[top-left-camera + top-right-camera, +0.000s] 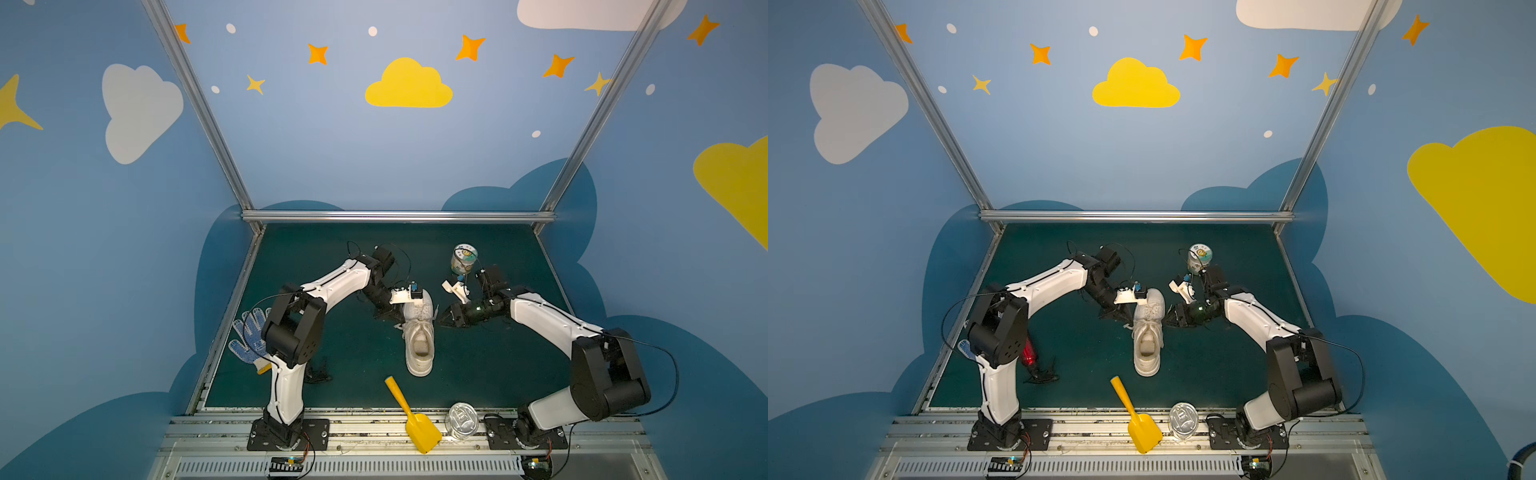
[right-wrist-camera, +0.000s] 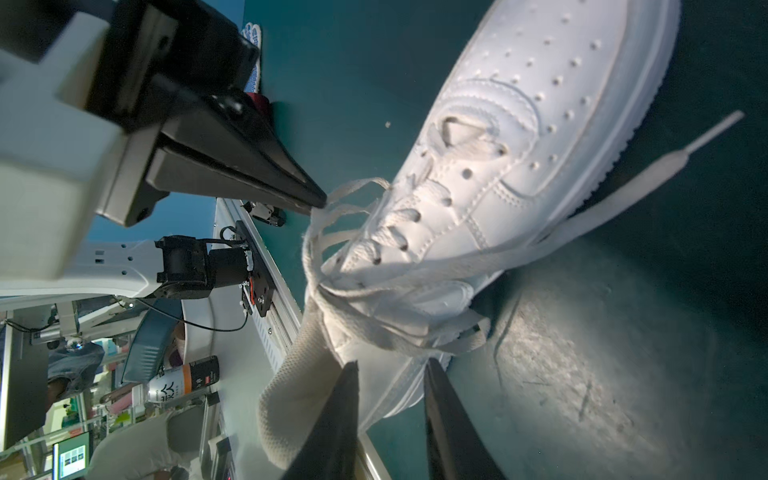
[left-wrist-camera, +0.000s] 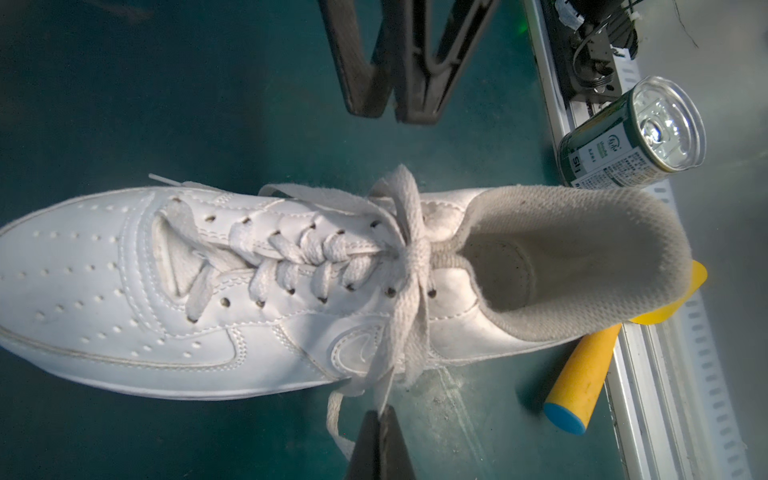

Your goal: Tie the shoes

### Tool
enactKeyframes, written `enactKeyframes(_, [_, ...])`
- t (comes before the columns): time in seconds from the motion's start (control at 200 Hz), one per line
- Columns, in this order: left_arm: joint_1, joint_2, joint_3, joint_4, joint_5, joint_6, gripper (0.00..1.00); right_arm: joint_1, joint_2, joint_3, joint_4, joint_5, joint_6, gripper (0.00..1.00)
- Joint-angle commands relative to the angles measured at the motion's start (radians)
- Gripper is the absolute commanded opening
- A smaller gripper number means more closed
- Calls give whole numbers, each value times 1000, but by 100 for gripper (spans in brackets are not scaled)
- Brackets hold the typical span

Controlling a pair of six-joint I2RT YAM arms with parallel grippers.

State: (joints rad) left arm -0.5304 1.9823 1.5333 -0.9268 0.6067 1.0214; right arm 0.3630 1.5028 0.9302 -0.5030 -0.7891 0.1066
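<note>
**A:** Where did the sneaker [image 1: 419, 332] lie?

**B:** Mid-surface, upright on its sole, toe toward the back wall and heel toward the front rail. It sat squarely between the two sets of fingers.

**A:** And the left fingers [image 3: 380, 419]?

**B:** Pressed together on a strand of the laces [image 3: 409, 232], just beside the shoe's flank near the top eyelets. The strand ran from the crossing at the tongue down the side and into their tip.

**A:** The right fingers [image 1: 443, 321]?

**B:** Parted, with a clear gap between them, gripping nothing. They sat just beside the opposite flank, tips near a hanging lace loop; whether they touched it I couldn't tell. One loose lace end lay on the surface along that side.

**A:** How were the arms set?

**B:** Both stood on bases at the front rail, bent sharply at the elbow and reaching inward. The wrists were low, so the fingers pointed at the shoe from either side.

**A:** The surroundings?

**B:** A dark green surface [image 1: 415, 245] inside an aluminium frame, with blue walls painted with clouds and stars. A yellow scoop [image 1: 409, 415] and a tin can [image 1: 461, 419] lay at the front edge. A small labelled container [image 1: 464, 257] sat beyond the right wrist, and a dotted glove [image 1: 247, 336] lay at the left edge.
</note>
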Motion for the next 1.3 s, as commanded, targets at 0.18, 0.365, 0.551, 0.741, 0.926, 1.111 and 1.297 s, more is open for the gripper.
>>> enactKeyframes(0.18, [0, -37, -31, 0, 31, -10, 3, 79, 1, 64, 39, 33, 44, 28])
enactKeyframes(0.365, [0, -73, -69, 50, 61, -13, 3, 106, -56, 38, 67, 131, 16, 27])
enactKeyframes(0.551, [3, -112, -134, 155, 104, -28, 3, 134, -111, 8, 112, 236, 74, 27])
enactKeyframes(0.741, [3, -129, -163, 217, 132, -45, 3, 148, -118, -8, 124, 245, 97, 27])
enactKeyframes(0.926, [4, -141, -188, 240, 145, -47, 3, 177, -97, 11, 116, 258, 100, 26])
enactKeyframes(1.111, [7, -159, -218, 259, 146, -52, 3, 205, -73, 22, 103, 283, 101, 25])
enactKeyframes(1.297, [15, -169, -229, 256, 142, -52, 3, 223, -29, 33, 93, 321, 112, 25])
